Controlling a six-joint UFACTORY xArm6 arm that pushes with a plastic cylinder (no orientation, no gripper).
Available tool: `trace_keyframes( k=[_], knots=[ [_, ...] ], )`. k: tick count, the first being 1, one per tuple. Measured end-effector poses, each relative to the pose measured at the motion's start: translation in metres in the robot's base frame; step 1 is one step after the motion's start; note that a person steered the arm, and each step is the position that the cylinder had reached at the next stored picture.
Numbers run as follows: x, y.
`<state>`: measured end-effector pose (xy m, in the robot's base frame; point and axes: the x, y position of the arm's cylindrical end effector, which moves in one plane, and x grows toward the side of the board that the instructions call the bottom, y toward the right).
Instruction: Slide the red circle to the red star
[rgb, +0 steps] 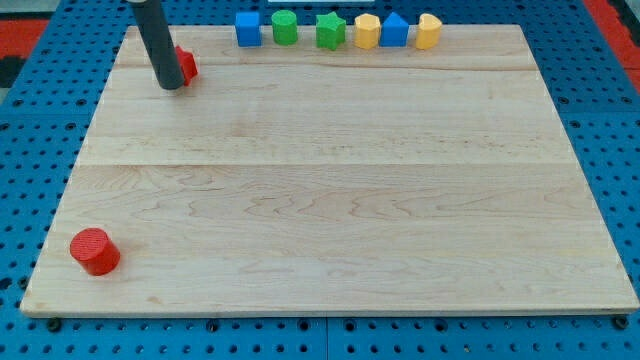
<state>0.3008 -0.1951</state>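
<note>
The red circle (95, 250) is a short red cylinder near the board's bottom left corner. The red star (186, 65) lies near the top left of the board, mostly hidden behind my rod, so its shape is hard to make out. My tip (172, 86) rests on the board right at the red star's left side, touching or nearly touching it. The tip is far from the red circle, which lies well below it toward the view's bottom.
A row of blocks lines the top edge: a blue cube (248, 28), a green cylinder (285, 27), a green star (330, 31), a yellow block (367, 31), a blue block (395, 30) and a yellow block (428, 31). The wooden board (330, 180) sits on a blue pegboard.
</note>
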Motion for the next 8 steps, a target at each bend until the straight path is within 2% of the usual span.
trace_keyframes(
  k=[1, 3, 4, 5, 6, 7, 8],
  knots=[
    [-0.022, -0.015],
    [-0.083, 0.005],
    [-0.036, -0.024],
    [0.047, -0.007],
    [0.151, 0.096],
    [0.284, 0.052],
    [0.300, -0.050]
  ],
)
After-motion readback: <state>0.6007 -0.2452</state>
